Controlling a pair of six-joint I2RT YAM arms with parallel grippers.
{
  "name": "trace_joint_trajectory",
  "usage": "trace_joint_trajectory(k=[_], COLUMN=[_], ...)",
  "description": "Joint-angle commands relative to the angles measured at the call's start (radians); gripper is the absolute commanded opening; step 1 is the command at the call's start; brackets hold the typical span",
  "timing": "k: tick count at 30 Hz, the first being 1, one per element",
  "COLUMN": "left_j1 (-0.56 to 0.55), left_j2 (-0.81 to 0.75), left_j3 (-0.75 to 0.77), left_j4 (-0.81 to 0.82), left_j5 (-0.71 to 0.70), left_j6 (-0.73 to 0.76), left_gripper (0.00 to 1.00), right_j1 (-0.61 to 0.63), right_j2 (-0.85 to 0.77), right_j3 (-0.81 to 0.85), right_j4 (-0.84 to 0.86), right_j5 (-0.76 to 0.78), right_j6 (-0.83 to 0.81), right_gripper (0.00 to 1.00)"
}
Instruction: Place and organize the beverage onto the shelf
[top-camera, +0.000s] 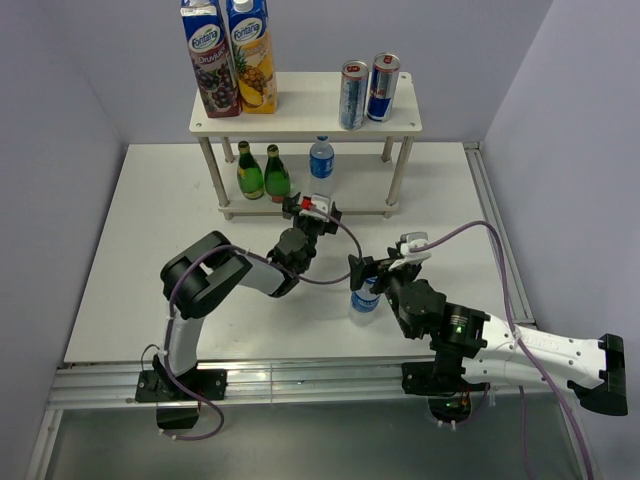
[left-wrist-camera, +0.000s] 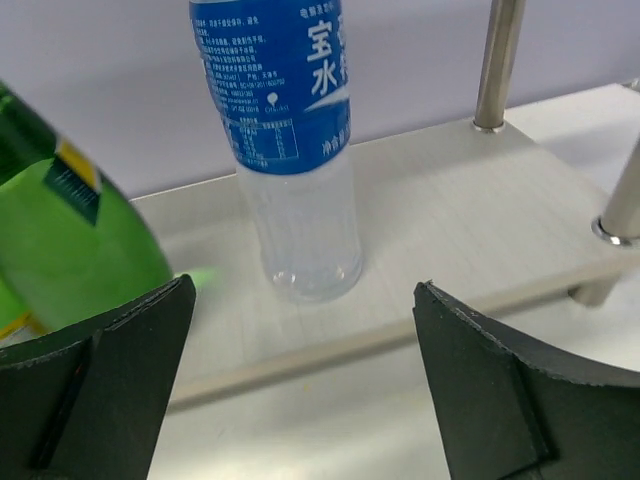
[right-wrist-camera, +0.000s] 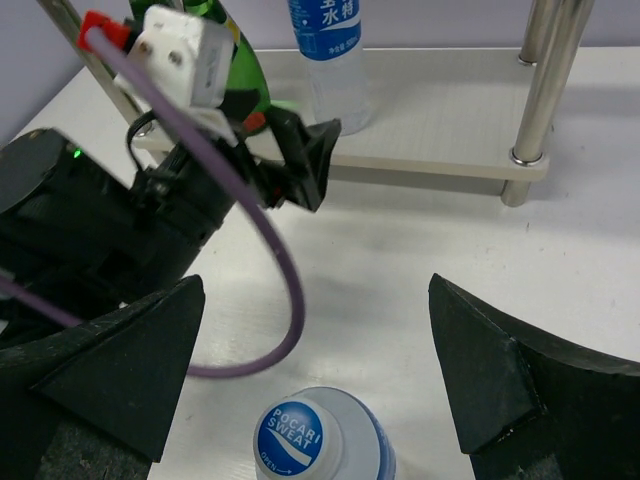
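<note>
The white two-tier shelf (top-camera: 300, 118) stands at the back. Its top board holds two juice cartons (top-camera: 228, 55) and two cans (top-camera: 368, 90). Its lower board (left-wrist-camera: 450, 200) holds two green bottles (top-camera: 262, 173) and a blue-labelled water bottle (top-camera: 321, 158). My left gripper (top-camera: 313, 208) is open and empty just in front of the lower board, facing the water bottle (left-wrist-camera: 300, 150), with a green bottle (left-wrist-camera: 70, 240) at its left. My right gripper (top-camera: 376, 270) is open above a Pocari Sweat bottle (top-camera: 365, 298) that stands upright on the table; its blue cap (right-wrist-camera: 297, 437) lies between the fingers, nearer the camera.
The shelf's metal posts (right-wrist-camera: 545, 90) rise at the right of both wrist views. The left arm's purple cable (right-wrist-camera: 270, 260) loops over the table between the two grippers. The left gripper also shows in the right wrist view (right-wrist-camera: 300, 160). Grey walls close in the table's left, back and right.
</note>
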Motion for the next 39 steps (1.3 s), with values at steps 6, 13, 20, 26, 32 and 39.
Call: trace_joint_trajectory(k=[6,13,20,26,32,39], left_j1=[-0.117,-0.16,-0.154,-0.166,-0.171,-0.15], left_j2=[-0.283,-0.774,-1.049,-1.132,-1.011,-0.79], left_j3=[-0.198,-0.226,-0.219,-0.205,-0.263,-0.248], left_j4=[0.494,-0.557,-1.082,-1.336,-1.28,-1.276], left_j5=[-0.207,-0.217,-0.143,-0.247,-0.281,-0.298], left_j6=[0.134,-0.289,-0.513,-0.605,-0.659,-0.696], left_gripper=[0.97,0.89,0.9,0.91,0.9,0.93], right_j1=[-0.005,0.049,0.285,0.429,0.549,0.572], right_j2=[-0.009,-0.024,0.048,0.407,0.537,0.418], right_j3=[0.011,0.076,0.308,0.477,0.633,0.675], right_j4=[0.01,-0.197,-0.861,-1.466,-1.466,-1.466], right_j5=[0.036,0.109,0.343,0.384,0.487,0.492], right_j6=[0.012,0.138,0.731,1.417,1.359,1.283], right_gripper=[1.0,1.0,1.0,1.0,1.0,1.0])
